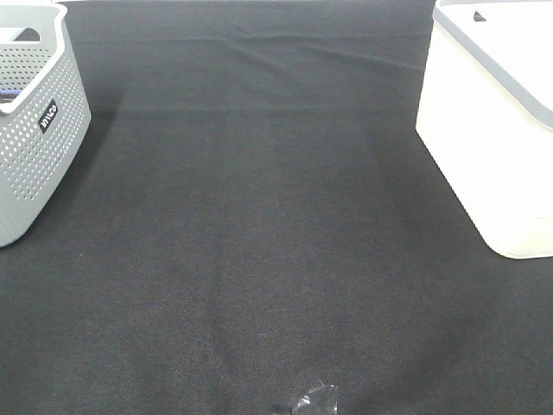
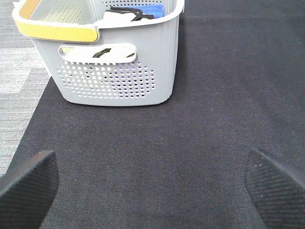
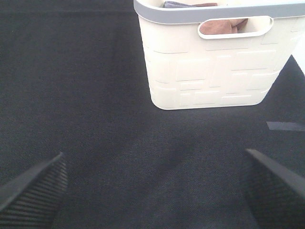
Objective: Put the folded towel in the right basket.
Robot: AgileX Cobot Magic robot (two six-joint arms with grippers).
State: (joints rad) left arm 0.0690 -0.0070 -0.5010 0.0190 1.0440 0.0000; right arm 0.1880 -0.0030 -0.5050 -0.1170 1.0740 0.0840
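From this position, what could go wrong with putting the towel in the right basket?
1. No towel lies on the black cloth; cloth items show only inside the two baskets, so a wrong one might be picked.
2. The white basket already holds brownish fabric, so a new towel may sit high.
3. Both grippers, left and right, are open and empty.

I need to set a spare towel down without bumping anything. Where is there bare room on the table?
The black cloth lies bare across the whole middle, between the gray perforated basket on the left and the white basket on the right. Only the far corners beside the baskets are crowded. Both baskets already hold items.
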